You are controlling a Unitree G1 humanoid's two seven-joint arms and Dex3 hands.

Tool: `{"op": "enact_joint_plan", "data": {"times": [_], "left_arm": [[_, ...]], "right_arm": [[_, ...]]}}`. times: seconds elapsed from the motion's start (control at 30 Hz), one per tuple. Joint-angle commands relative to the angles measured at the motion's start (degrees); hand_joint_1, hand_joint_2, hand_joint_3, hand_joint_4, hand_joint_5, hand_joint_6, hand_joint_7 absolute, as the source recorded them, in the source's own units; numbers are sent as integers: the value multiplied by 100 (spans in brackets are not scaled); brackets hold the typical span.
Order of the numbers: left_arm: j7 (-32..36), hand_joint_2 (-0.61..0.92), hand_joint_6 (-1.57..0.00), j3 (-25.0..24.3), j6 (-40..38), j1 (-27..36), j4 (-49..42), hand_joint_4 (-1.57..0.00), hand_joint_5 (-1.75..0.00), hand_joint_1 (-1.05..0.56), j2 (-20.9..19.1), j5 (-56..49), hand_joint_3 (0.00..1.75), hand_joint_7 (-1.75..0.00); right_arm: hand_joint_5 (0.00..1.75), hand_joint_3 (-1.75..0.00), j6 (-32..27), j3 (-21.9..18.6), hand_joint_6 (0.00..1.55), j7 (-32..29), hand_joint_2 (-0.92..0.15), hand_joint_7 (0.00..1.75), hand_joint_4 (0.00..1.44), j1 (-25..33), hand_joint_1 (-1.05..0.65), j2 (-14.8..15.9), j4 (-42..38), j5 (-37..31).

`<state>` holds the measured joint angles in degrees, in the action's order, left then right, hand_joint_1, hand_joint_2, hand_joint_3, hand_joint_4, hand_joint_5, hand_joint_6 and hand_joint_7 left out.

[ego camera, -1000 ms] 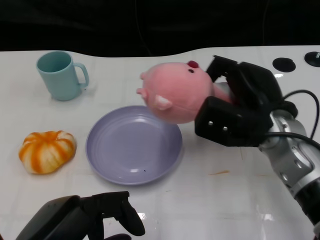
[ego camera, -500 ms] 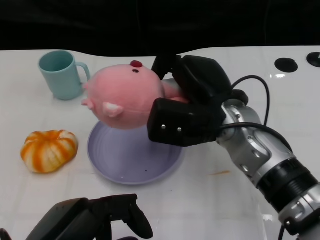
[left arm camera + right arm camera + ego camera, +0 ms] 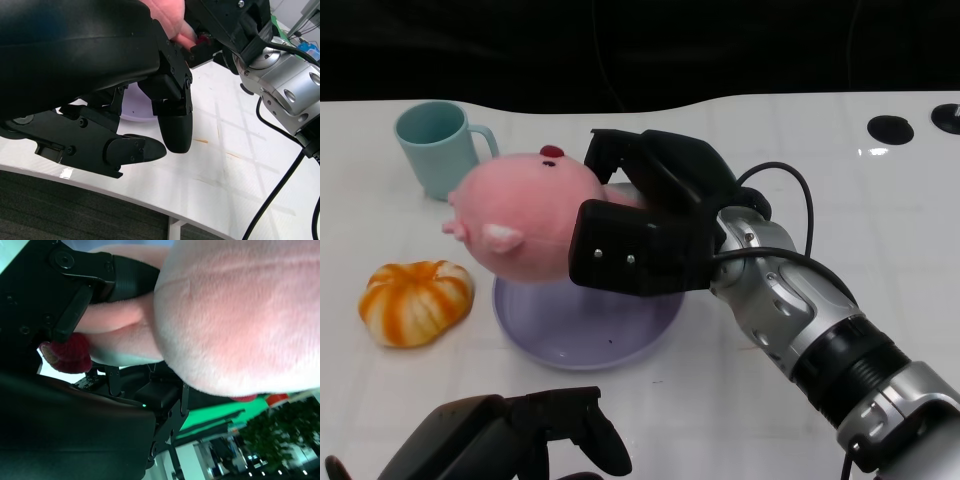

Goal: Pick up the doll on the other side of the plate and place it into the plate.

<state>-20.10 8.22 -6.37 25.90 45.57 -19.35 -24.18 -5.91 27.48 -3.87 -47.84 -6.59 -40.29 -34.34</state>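
Currently the right hand (image 3: 645, 235) grips the pink doll (image 3: 520, 215), fingers wrapped round its rear, holding it above the far-left rim of the lavender plate (image 3: 610, 335); whether the doll touches the plate cannot be told. In the right wrist view the doll (image 3: 240, 315) fills most of the picture. The left hand (image 3: 535, 435) hovers above the table near its near edge, fingers closed, holding nothing. Left of the plate lies an orange-and-white pumpkin (image 3: 415, 300); beyond it stands a teal mug (image 3: 438, 148), handle toward the doll. The table (image 3: 840, 200) is glossy white, with a small orange mark (image 3: 200, 141) on it. Two dark round holes (image 3: 890, 127) sit at its far right. Background beyond the table is black.
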Motion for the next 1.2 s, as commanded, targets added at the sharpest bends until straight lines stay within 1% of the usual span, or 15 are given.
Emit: {"op": "enact_joint_plan", "data": {"times": [0.03,0.07,0.1,0.17,0.2,0.27,0.37,0.47,0.73,0.8,0.83,0.93,0.97,1.07,1.2], "left_arm": [[18,92,-67,12,-14,-3,78,-60,-165,-24,-11,-47,42,-101],[14,92,-67,7,-18,-3,79,-60,-165,-24,-10,-33,42,-101],[7,92,-67,0,-29,-3,85,-60,-165,-24,-12,-24,42,-101],[2,92,-67,-14,-34,-2,86,-60,-165,-24,-15,-6,42,-101],[-1,92,-67,-21,-43,-1,90,-60,-165,-24,-14,4,42,-101],[1,92,-67,-32,-47,-3,89,-60,-165,-24,-16,15,42,-102],[18,92,-67,-51,0,-13,64,-60,-166,-24,-32,21,41,-102],[13,92,-67,-80,20,-23,29,-61,-167,-24,-49,47,41,-102],[-2,92,-67,-96,-25,-45,11,-60,-168,-24,-52,58,40,-101],[6,92,-67,-84,-25,-71,-16,-60,-168,-24,-40,65,40,-101],[5,92,-67,-78,-26,-83,-27,-60,-168,-24,-38,67,40,-101],[8,92,-67,-52,-21,-119,-61,-60,-168,-24,-37,45,40,-101],[11,92,-66,-33,-29,-137,-72,-59,-168,-24,-32,26,40,-101],[-10,92,-66,39,-112,-186,-53,-59,-167,-25,-16,-49,40,-101],[-2,92,-67,103,-161,-224,-44,-59,-167,-24,8,-62,40,-101]], "right_arm": [[168,-37,-304,-11,85,423,-69,50,76,-192,-30,-16,223,64],[157,-25,-357,8,83,557,-76,34,67,-186,-33,21,288,58],[142,-17,-396,41,80,662,-81,25,59,-175,-36,69,351,24],[94,-6,-465,110,72,807,-89,10,47,-143,-46,149,484,-63],[80,-5,-509,140,70,889,-91,6,45,-123,-49,189,572,-98],[64,-7,-589,177,65,1046,-92,2,40,-90,-55,257,747,-133],[58,-11,-768,212,60,1289,-92,0,35,-57,-61,333,1023,-153],[57,-15,-827,230,56,1499,-92,0,31,-5,-65,453,1379,-150],[62,-21,-1039,151,53,2281,-92,0,25,179,-69,828,2474,-18],[63,-22,-1089,104,53,2537,-92,0,26,253,-69,984,2833,48],[64,-23,-1076,36,54,2636,-92,1,27,330,-69,1057,3021,144],[71,-20,-1013,-203,60,2836,-92,4,36,612,-64,1229,3469,471],[72,-20,-989,-316,61,2921,-92,4,38,752,-63,1289,3623,642],[73,-17,-821,-694,64,3222,-92,5,44,1337,-50,1547,4158,1276],[76,-14,-613,-990,69,3333,-92,8,49,1921,-41,1800,4648,1757]]}}
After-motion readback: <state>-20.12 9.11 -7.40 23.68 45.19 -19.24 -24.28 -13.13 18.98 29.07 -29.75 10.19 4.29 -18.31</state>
